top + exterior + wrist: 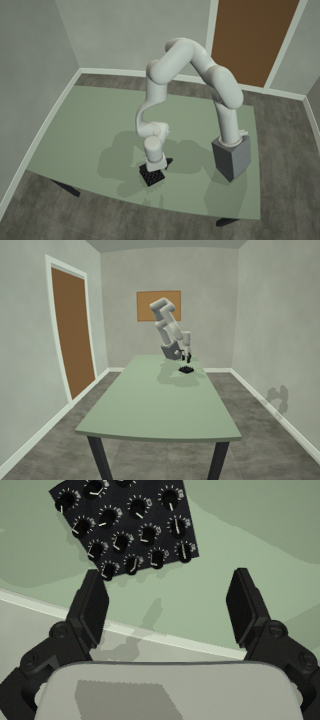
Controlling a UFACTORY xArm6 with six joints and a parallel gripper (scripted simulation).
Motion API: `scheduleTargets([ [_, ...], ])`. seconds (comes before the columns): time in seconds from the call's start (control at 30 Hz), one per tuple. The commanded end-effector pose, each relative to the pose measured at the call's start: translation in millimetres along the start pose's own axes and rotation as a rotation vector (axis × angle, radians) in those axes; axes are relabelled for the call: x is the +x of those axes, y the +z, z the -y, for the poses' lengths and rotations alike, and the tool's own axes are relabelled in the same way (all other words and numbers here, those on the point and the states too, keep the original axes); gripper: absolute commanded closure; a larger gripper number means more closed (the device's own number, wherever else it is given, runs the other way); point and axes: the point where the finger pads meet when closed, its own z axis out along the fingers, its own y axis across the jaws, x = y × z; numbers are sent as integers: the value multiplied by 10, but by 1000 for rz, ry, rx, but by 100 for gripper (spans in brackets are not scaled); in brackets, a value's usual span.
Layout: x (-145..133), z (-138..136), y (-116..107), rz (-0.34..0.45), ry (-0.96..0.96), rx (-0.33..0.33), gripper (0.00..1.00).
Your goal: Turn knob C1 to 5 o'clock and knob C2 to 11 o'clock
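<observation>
The black knob box (158, 180) (186, 371) (152, 487) stands on the table, turned at an angle at the wrist view's upper left. Its names are printed to the right of the knobs there, so the front faces right. Knob C1 (157, 558) is on the lower edge, third from the left. Knob C2 (147, 534) is just above it. Their white lines show toward the left and lower left; the exact marks cannot be told. My gripper (185, 360) (167, 583) is open and empty, above the table and clear of the box. The socket cannot be made out.
The green table (77, 116) (155, 400) (280, 520) carries the grey base block (232, 160) (170, 351) of the arm. Other knobs stand close around C1 and C2. The table's near long edge lies close to the box in the top view.
</observation>
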Motion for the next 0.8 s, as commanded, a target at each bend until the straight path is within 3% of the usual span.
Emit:
scheduleTargets([
  [0.0,-29,24,-18,-6,156,18,0],
  [0.77,-180,81,-77,2,976,18,0],
])
